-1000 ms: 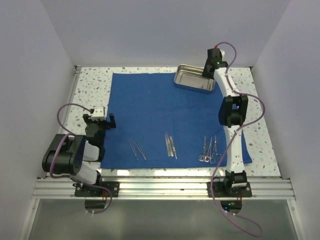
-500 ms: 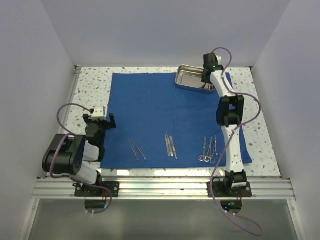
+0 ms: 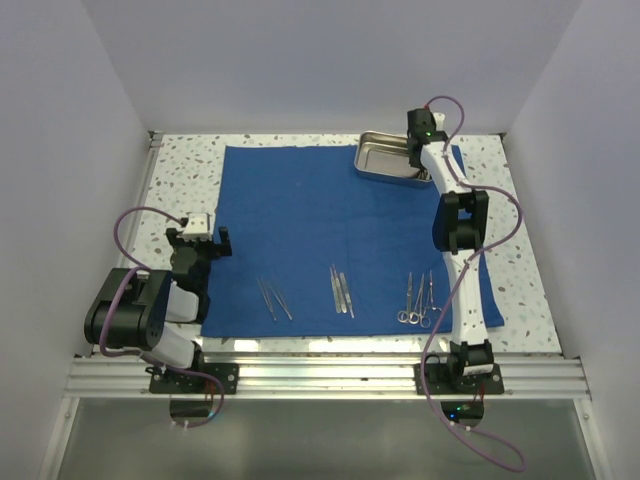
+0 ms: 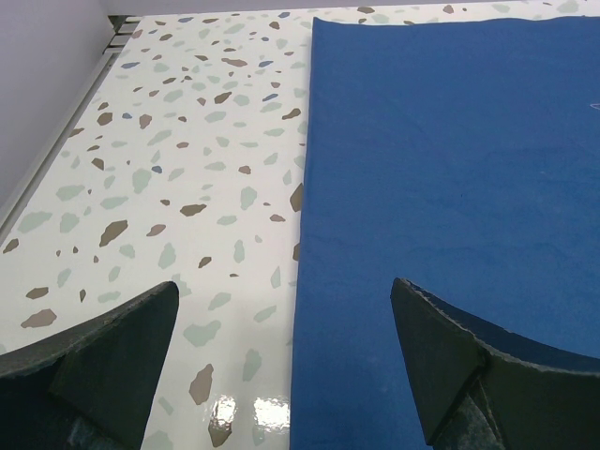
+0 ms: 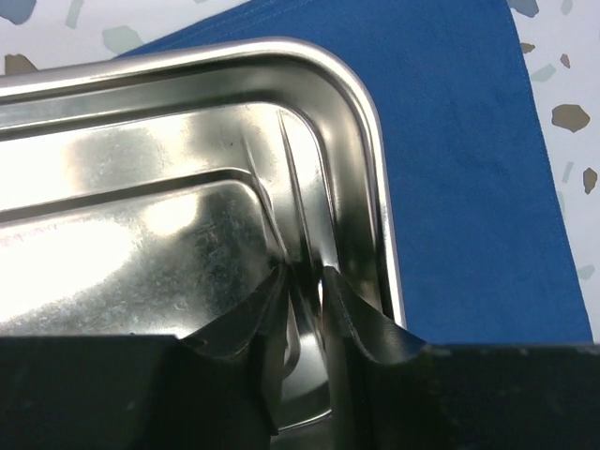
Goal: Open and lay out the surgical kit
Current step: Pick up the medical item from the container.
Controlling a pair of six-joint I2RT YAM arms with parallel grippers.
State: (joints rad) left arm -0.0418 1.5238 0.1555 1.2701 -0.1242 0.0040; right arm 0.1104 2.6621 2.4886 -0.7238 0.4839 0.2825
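While my left hand (image 4: 283,286) hung wide open over the left edge of the blue cloth (image 3: 320,220), my right hand (image 5: 300,295) sat nearly closed in the steel tray (image 5: 169,216) at its far right corner, whether gripping I couldn't tell.

Plain pale walls (image 3: 300,60) enclose a seemingly terrazzo table (image 3: 185,180).

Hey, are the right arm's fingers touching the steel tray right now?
Touching. The right wrist view shows the fingers nearly closed inside the steel tray, thin instruments between them, tips against the metal.
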